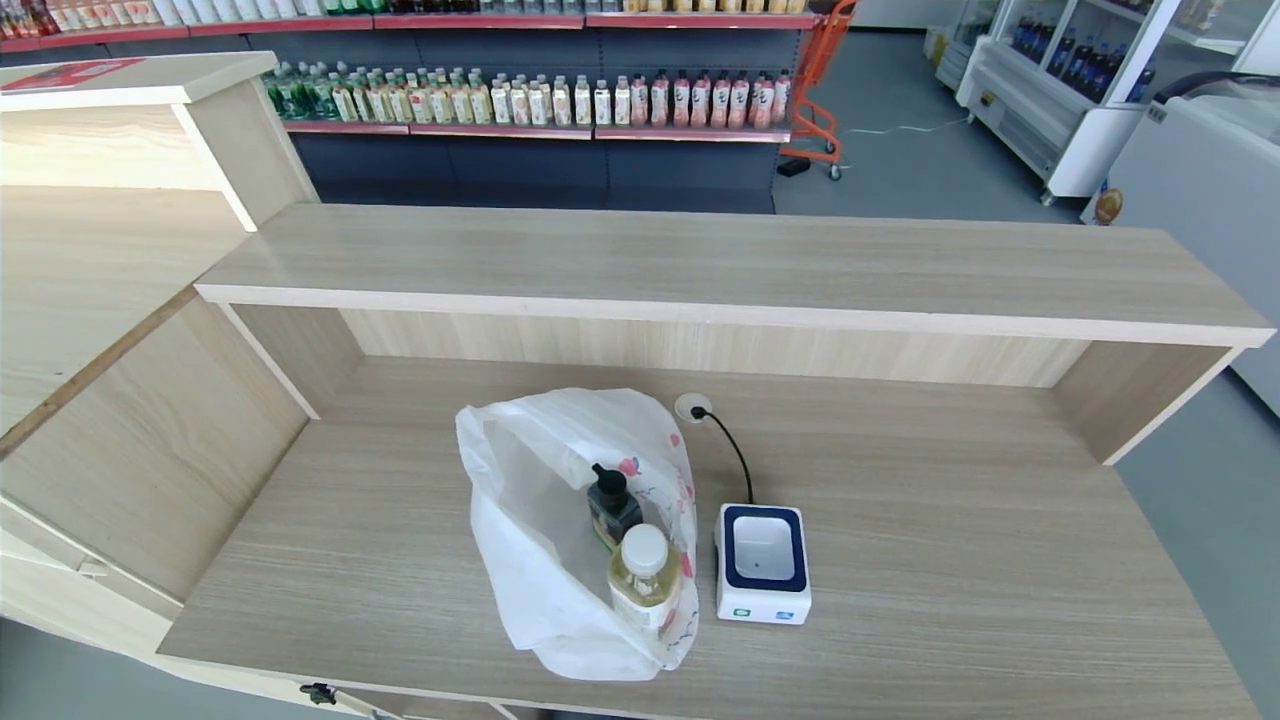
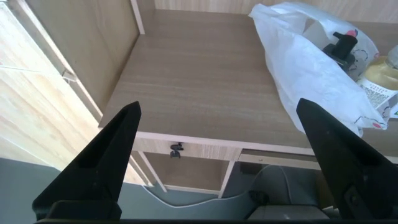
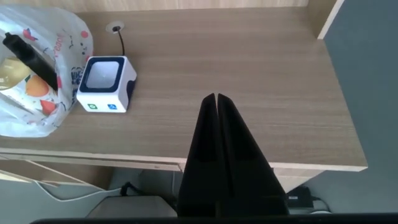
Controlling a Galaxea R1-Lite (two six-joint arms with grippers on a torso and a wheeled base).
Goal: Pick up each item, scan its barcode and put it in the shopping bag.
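A white plastic shopping bag (image 1: 545, 560) stands open on the wooden counter (image 1: 950, 560). Inside it are a dark pump bottle (image 1: 612, 505) and a bottle of yellow drink with a white cap (image 1: 643, 578). Just right of the bag sits the white and blue barcode scanner (image 1: 762, 563) with its black cable. My left gripper (image 2: 217, 118) is open, held back off the counter's front edge, left of the bag (image 2: 311, 62). My right gripper (image 3: 216, 102) is shut with nothing in it, over the front edge, right of the scanner (image 3: 106, 84).
A raised wooden ledge (image 1: 720, 270) walls the back of the counter, with side panels at left and right. The cable runs to a round port (image 1: 693, 407). Beyond are shelves of bottled drinks (image 1: 520, 100) and white chest freezers (image 1: 1200, 170).
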